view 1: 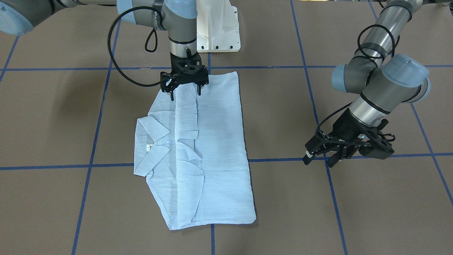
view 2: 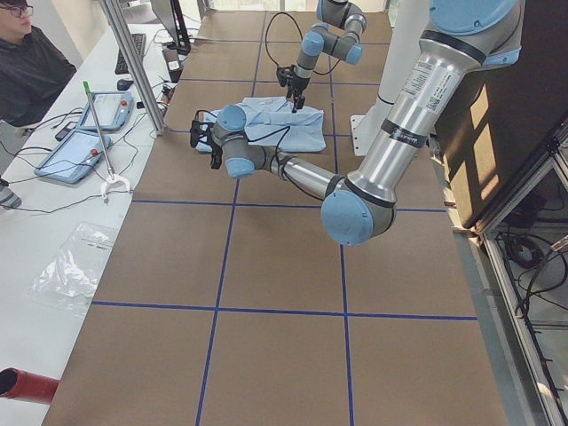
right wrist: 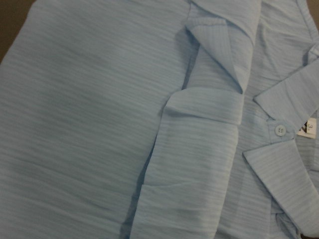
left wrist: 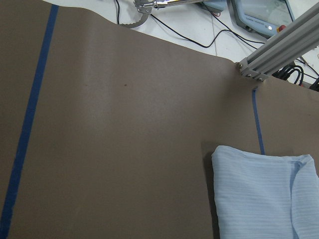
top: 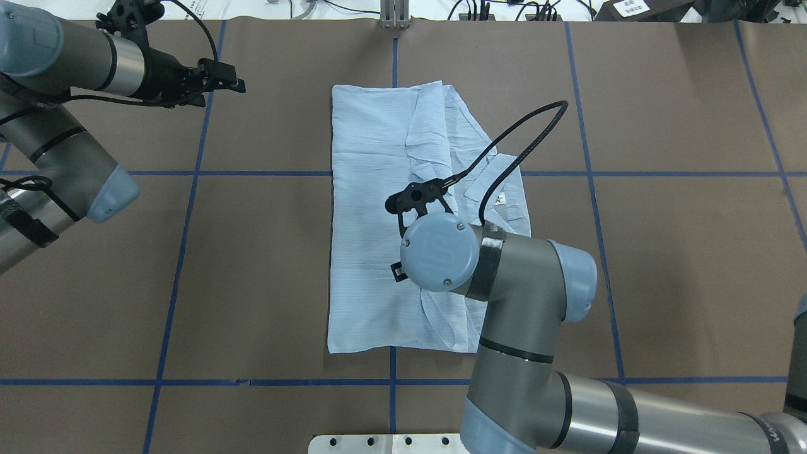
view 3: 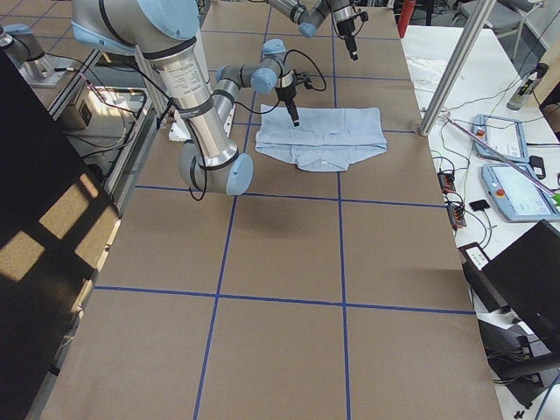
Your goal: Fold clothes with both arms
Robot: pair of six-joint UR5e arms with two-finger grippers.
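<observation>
Starting at the bottom of the overhead view, the right arm [top: 504, 265] reaches up over the shirt [top: 369, 208]. The shirt lies flat in the centre of the brown worktop [top: 662, 252] as a long folded rectangle, with the collar [view 1: 152, 129] at the left in the front-facing view. The jaws of this arm are spread and hold nothing. In the front-facing view they point straight down at the upper end of the shirt, well above the cloth, and they do not touch it. The step in hand seems to be to take this end and fold it toward the middle. To do it well, the jaws should descend at the very edge and catch all the thin layers together, because the loose upper layer can slip out. They should then lift only a little and carry the end along the long side, so the edges stay square. Farther up, the other end of the shirt lies free. The left arm [top: 75, 57] is in the upper left corner, well apart from the cloth, its jaws also spread and empty. I think it should take that far end, so the shirt does not drag.
</observation>
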